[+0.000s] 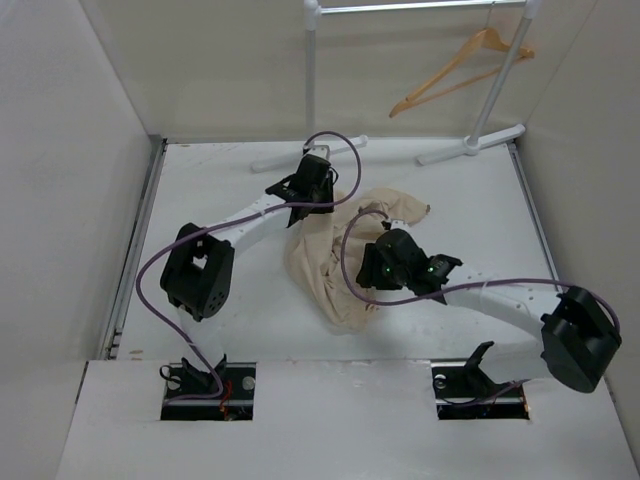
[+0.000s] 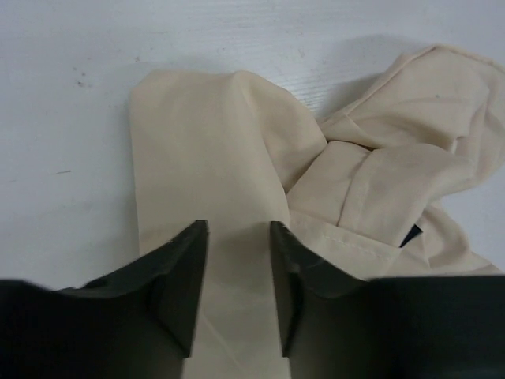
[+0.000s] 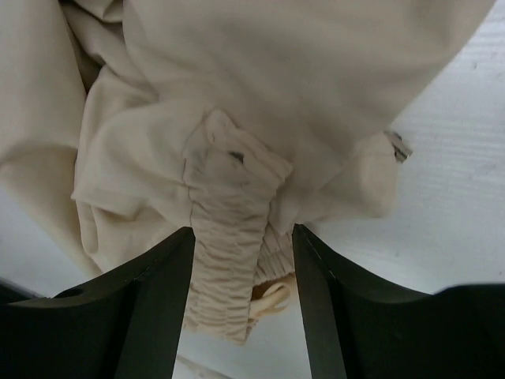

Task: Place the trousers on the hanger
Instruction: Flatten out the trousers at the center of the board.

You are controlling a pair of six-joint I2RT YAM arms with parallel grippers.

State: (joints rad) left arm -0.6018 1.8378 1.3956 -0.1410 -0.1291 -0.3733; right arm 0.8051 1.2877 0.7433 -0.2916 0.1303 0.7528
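The beige trousers (image 1: 320,270) lie crumpled in the middle of the white table. The light wooden hanger (image 1: 455,72) hangs from the white rack at the back right, apart from both grippers. My left gripper (image 1: 312,200) is at the heap's far left edge. In the left wrist view it (image 2: 237,229) is open, with a flat trouser leg (image 2: 197,134) running between the jaws. My right gripper (image 1: 385,243) is over the heap's right side. In the right wrist view it (image 3: 243,233) is open, with the gathered elastic waistband (image 3: 225,205) hanging between the jaws.
The white rack's pole (image 1: 311,60) and its feet (image 1: 470,145) stand at the table's back. White walls close in the table on the left, right and back. Purple cables loop from both arms over the table.
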